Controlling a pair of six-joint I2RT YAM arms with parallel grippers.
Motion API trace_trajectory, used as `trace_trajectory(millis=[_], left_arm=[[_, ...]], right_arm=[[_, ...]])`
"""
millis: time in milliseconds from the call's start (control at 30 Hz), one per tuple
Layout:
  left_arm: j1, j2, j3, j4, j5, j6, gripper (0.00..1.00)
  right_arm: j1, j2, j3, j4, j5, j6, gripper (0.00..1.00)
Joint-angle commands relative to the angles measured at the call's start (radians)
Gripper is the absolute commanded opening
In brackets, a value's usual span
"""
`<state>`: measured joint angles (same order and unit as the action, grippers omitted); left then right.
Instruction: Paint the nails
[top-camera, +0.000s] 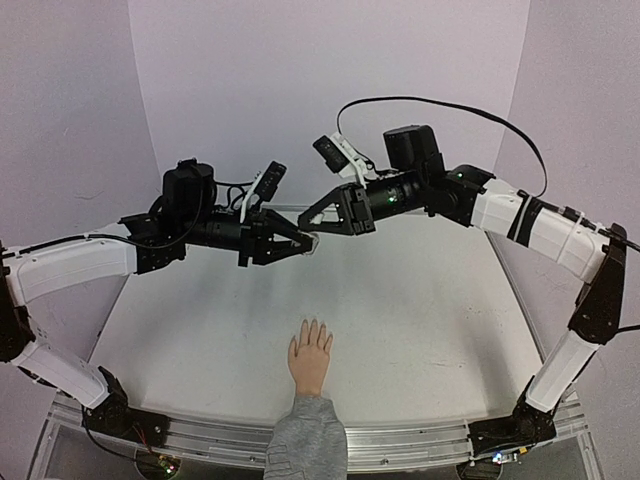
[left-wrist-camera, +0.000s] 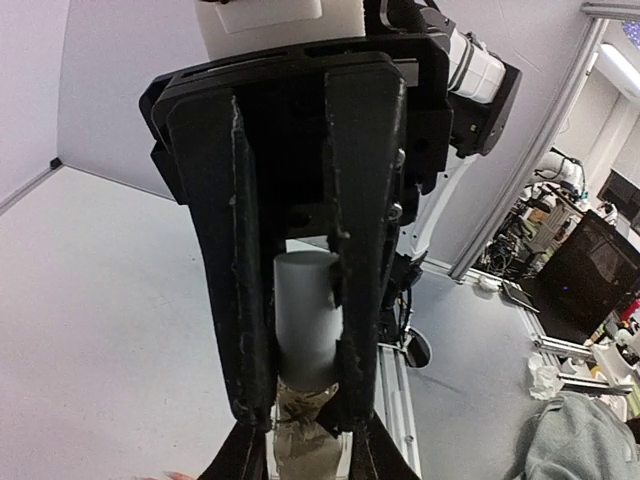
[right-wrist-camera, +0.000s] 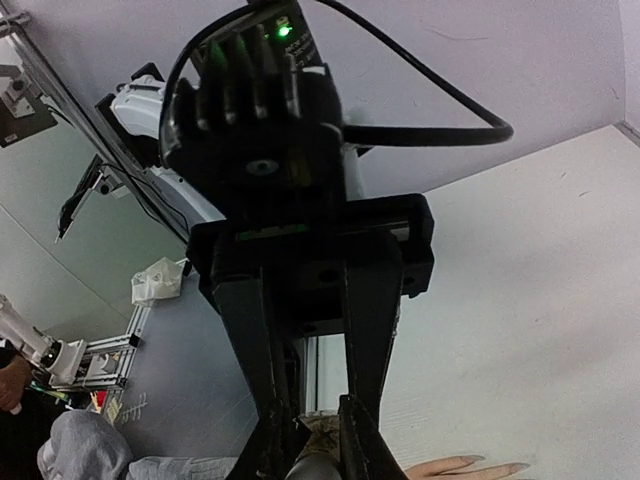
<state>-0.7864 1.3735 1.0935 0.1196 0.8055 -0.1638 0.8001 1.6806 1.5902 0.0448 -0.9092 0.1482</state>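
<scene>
A small flesh-coloured hand (top-camera: 310, 362) with a grey sleeve cuff (top-camera: 308, 440) lies palm down at the near middle of the table. Its nails (top-camera: 313, 326) are tiny and pale at the fingertips. Both grippers meet high above the table, beyond the hand. My left gripper (top-camera: 305, 241) (left-wrist-camera: 303, 415) is shut on the body of a small clear bottle (left-wrist-camera: 300, 445) with brownish contents. My right gripper (top-camera: 308, 228) (right-wrist-camera: 312, 440) is shut on the bottle's whitish cap from the opposite side. The hand's fingers (right-wrist-camera: 460, 468) show under the right gripper.
The white table (top-camera: 420, 300) has a metal rail (top-camera: 420, 440) along its near edge. Pale walls stand behind and on both sides. The arm bases sit at the near left and near right corners. The grey sleeve also shows in the left wrist view (left-wrist-camera: 580, 440).
</scene>
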Motion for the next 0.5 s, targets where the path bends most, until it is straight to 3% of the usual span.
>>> trace_trajectory(millis=[0, 133, 167, 300, 467], left_arm=[[0.024, -0.047, 0.034, 0.090, 0.052, -0.024, 0.00], [0.022, -0.067, -0.013, 0.088, -0.273, 0.033, 0.00], [0.022, -0.065, -0.020, 0.088, -0.353, 0.047, 0.00], [0.009, -0.044, -0.025, 0.081, -0.638, 0.089, 0.00], [-0.139, 0.013, 0.023, 0.071, -0.996, 0.252, 0.00]], right_arm=[[0.019, -0.071, -0.030, -0.034, 0.033, -0.076, 0.33], [0.012, -0.113, -0.064, -0.045, 0.351, -0.038, 0.93], [0.010, -0.120, -0.072, -0.045, 0.411, -0.023, 0.98], [0.010, -0.125, -0.078, -0.069, 0.610, 0.079, 0.98], [0.011, -0.087, -0.059, -0.064, 0.696, 0.244, 0.98]])
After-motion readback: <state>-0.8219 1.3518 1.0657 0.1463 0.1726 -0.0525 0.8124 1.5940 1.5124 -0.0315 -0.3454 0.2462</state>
